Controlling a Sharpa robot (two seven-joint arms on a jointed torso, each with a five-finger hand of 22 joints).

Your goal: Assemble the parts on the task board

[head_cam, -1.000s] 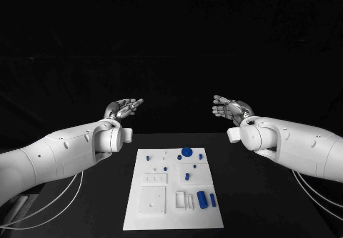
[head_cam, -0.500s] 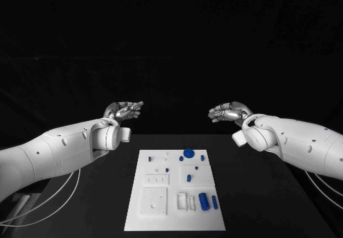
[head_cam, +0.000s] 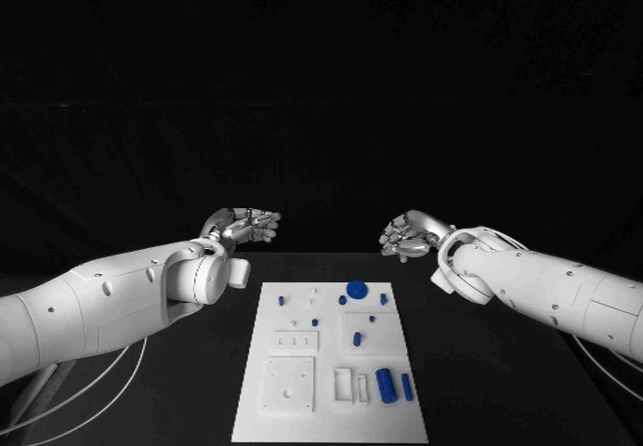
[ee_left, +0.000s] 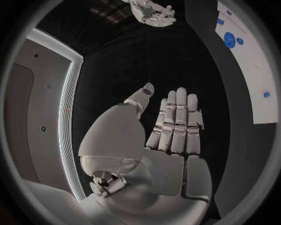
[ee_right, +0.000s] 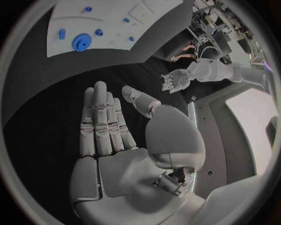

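Note:
The white task board (head_cam: 321, 423) lies in the middle of the black table. On it sit small blue parts: a round disc (head_cam: 355, 288) at the far end, two cylinders lying flat near the front right, and small pegs (head_cam: 282, 300) between. My left hand (head_cam: 245, 226) hovers beyond the board's far left corner, fingers straight, thumb apart, holding nothing. My right hand (head_cam: 409, 234) hovers beyond the far right corner, likewise empty. The left wrist view shows the left hand (ee_left: 175, 124) flat, with the board (ee_left: 252, 70) off to the side. The right wrist view shows the right hand (ee_right: 108, 122) and the disc (ee_right: 82, 42).
White recesses and raised blocks (head_cam: 288, 379) are set in the board's near half. Black table (head_cam: 496, 372) flanks the board on both sides. Cables (head_cam: 81, 390) hang under my left arm. Each wrist view catches the other hand: (ee_left: 153, 11), (ee_right: 175, 80).
The right hand has come down, and both hands have drawn a little closer together above the board's far end. The parts on the board have not moved.

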